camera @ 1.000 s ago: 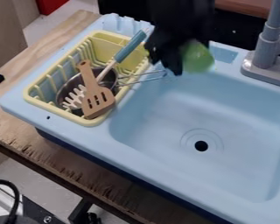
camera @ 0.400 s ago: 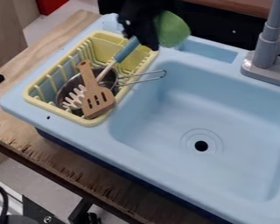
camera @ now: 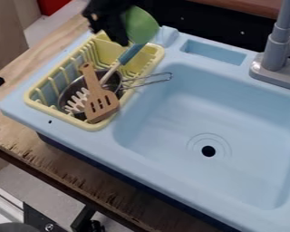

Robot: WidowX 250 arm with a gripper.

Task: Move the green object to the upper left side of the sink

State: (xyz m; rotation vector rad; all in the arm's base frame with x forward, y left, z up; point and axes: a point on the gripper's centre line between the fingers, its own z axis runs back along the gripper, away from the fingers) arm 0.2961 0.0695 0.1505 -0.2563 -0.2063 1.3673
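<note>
The black gripper (camera: 120, 34) hangs at the top left of the view, over the back end of the yellow dish rack. It is shut on the green object (camera: 140, 25), a rounded piece on its right side, held in the air above the blue handle's tip. Below and to the right lies the light blue sink (camera: 232, 108), its basin holding nothing but the drain hole.
The yellow rack (camera: 35, 103) holds a metal pan (camera: 70, 90), a wooden spatula (camera: 100, 100) and a blue-handled utensil (camera: 130, 54). A grey faucet (camera: 276, 50) stands at the right. Wooden counter (camera: 26, 68) borders the sink on the left.
The gripper has moved left and upward with the green object, from above the sink's back edge to over the rack's back end. More of the sink's back ledge shows.
</note>
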